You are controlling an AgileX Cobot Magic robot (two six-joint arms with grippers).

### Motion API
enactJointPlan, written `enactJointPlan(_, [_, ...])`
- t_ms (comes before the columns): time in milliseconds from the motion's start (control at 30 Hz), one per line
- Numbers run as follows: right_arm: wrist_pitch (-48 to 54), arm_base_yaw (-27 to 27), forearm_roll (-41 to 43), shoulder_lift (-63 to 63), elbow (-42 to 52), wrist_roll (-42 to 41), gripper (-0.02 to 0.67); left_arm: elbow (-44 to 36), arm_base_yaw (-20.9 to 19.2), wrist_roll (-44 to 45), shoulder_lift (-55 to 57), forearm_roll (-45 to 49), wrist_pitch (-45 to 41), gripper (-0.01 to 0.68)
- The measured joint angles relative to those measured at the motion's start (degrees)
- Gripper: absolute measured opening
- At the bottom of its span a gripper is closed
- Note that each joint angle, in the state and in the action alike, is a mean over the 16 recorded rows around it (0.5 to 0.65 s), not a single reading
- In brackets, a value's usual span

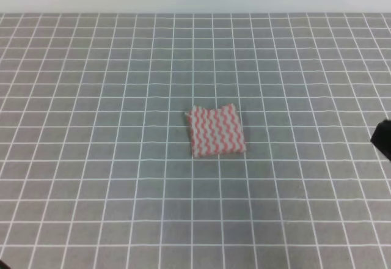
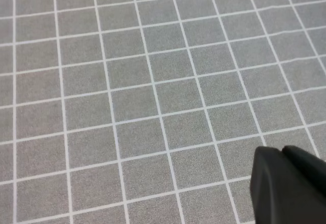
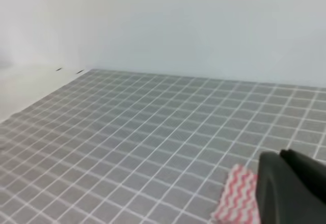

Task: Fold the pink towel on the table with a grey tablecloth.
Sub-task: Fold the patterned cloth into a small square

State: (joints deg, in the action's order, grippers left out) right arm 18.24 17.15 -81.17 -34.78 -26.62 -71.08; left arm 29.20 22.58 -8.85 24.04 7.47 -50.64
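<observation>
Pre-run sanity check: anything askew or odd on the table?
Only the pink towel: it lies slightly rotated against the grid of the grey tablecloth, with its top edge notched and uneven. No spills or damage visible.

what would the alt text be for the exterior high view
A small pink towel with pink-and-white wavy stripes lies slightly askew, near the middle of a grey tablecloth marked with a white grid. Dark parts of the robot show only at the right edge and in the bottom left corner, well clear of the towel.
</observation>
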Motion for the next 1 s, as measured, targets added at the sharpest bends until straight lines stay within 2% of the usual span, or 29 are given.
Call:
enactJointPlan(200, [-7.7, -0.7, 3.0, 3.6, 3.7, -2.8, -0.018, 0.0, 0.0, 0.0, -0.1, 0.0, -0.1, 0.000])
enactJointPlan(433, [-17.1, -4.4, 5.6, 14.2, 12.1, -7.3, -0.018, 0.0, 0.0, 0.0, 0.0, 0.2, -0.1, 0.000])
enactJointPlan(700, [-20.9, -8.9, 6.8, 25.1, 20.8, -8.5, -0.018, 0.0, 0.0, 0.0, -0.2, 0.1, -0.1, 0.000])
enactJointPlan(800, [-21.2, -9.6, 14.3, 26.9, 23.0, 0.8, -0.018, 0.0, 0.0, 0.0, -0.2, 0.2, -0.1, 0.000])
enactJointPlan(1000, [-15.3, -10.2, 41.4, 29.9, 25.8, 32.5, -0.018, -0.1, 0.0, 0.0, -0.3, 0.2, -0.1, 0.000])
